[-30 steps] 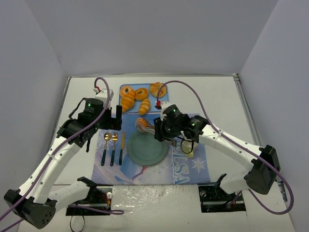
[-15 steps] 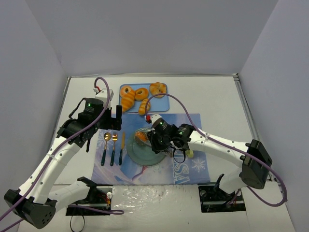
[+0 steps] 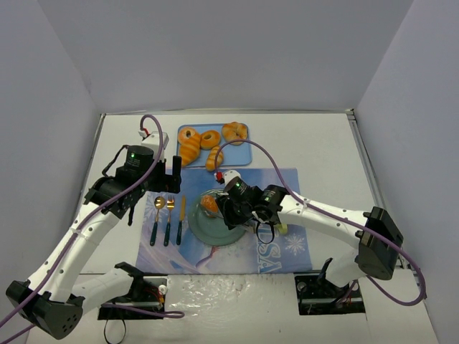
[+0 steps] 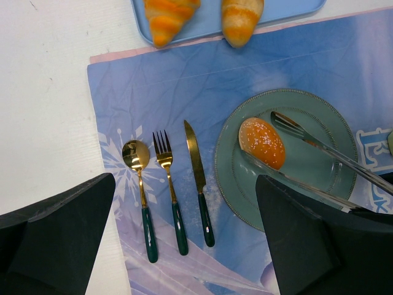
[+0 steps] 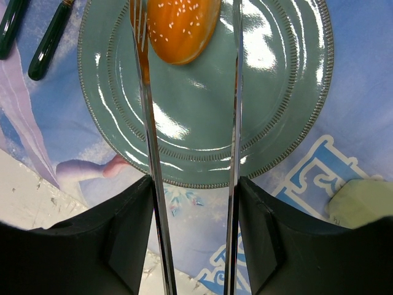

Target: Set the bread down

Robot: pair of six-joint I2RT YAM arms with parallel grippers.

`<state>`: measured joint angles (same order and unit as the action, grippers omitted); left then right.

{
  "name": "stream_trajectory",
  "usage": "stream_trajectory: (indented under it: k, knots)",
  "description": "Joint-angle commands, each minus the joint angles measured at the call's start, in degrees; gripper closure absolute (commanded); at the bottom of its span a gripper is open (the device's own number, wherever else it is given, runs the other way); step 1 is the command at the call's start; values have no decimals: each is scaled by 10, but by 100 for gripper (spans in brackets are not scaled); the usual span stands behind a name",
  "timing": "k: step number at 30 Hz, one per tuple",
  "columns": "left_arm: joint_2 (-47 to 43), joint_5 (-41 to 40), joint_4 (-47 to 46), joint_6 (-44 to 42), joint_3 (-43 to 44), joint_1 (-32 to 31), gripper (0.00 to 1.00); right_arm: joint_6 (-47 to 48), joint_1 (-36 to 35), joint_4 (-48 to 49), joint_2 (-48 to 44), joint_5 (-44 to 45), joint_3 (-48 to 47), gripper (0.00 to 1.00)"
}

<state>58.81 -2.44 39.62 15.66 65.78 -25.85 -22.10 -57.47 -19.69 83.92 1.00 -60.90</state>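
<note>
Lying on the green plate (image 5: 202, 129), the bread (image 5: 183, 24) sits near the rim, not in the middle. It looks small, light and soft, so a hard squeeze would squash it. Its smooth round skin could slip off thin metal, so the best place to hold it is gently across its fat middle. The right pincer (image 5: 194, 246) grasps a pair of tongs (image 5: 147, 123). The tong arms are spread apart, one on each side of the bread. One arm may brush the bread, but I cannot be sure. The other is clear of it. The left pincer (image 4: 184, 243) is released wide and holds nothing, above the bench (image 4: 49, 74).
</note>
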Motion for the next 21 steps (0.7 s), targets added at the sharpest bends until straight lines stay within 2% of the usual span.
stream_trajectory:
  k: [1, 21]
  knots:
    - [-6, -6, -24, 2, 10, 4, 3, 0, -5, 0, -19, 20, -21, 49]
    - [-9, -5, -24, 2, 10, 4, 3, 3, -8, -17, -60, 2, -55, 50]
